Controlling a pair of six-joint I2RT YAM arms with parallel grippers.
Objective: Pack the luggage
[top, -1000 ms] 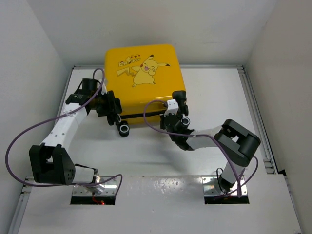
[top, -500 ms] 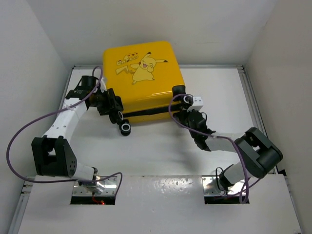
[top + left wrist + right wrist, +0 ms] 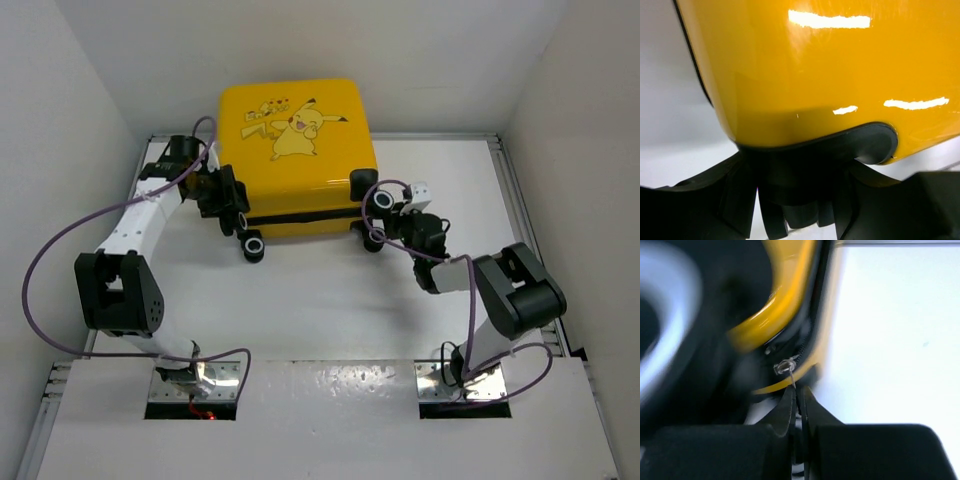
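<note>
White table (image 3: 320, 310), white walls (image 3: 80, 80); yellow luggage (image 3: 300, 180) apparently still being zipped shut.

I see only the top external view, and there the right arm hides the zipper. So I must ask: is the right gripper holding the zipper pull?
Observer: Yes. In the right wrist view the right gripper is pinched shut on the thin metal zipper pull of the luggage.
Operator: And the left gripper, does it grip something?
Observer: The left wrist view shows its fingers at the black wheel housing under the yellow corner. Whether they clamp it, I cannot tell.
</note>
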